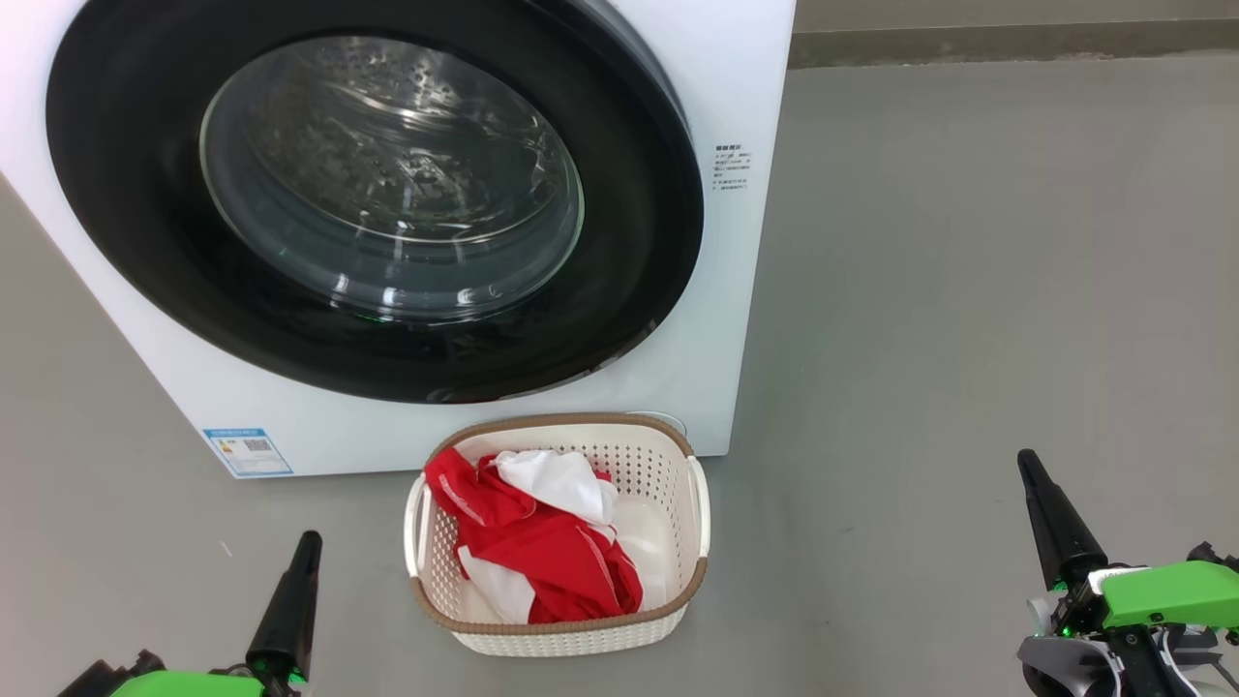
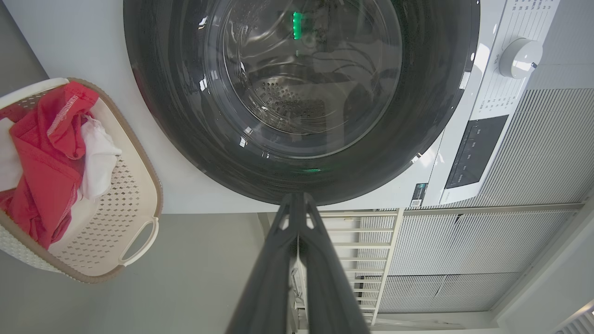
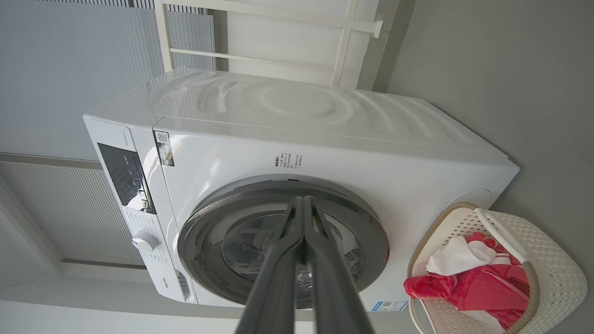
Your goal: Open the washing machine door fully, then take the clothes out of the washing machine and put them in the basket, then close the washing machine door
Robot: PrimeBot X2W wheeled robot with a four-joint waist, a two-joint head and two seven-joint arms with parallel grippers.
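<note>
The white washing machine (image 1: 736,290) fills the upper left of the head view, its black-rimmed door (image 1: 116,242) lying flat against the front with the glass bowl (image 1: 387,184) at its centre. On the floor just in front stands the cream basket (image 1: 581,634) holding the red and white clothes (image 1: 542,552). My left gripper (image 1: 308,544) is shut at the lower left, left of the basket. At the lower right my right gripper (image 1: 1028,465) is shut, well to the basket's right. Both are empty. The wrist views show the door (image 2: 185,139), basket (image 2: 139,195) and clothes (image 3: 468,283).
Grey floor (image 1: 968,290) stretches to the right of the machine up to a wall base. A white rack (image 2: 371,241) and ribbed wall panels stand beside the machine in the left wrist view. The control panel and a dial (image 2: 519,58) sit along the machine's top edge.
</note>
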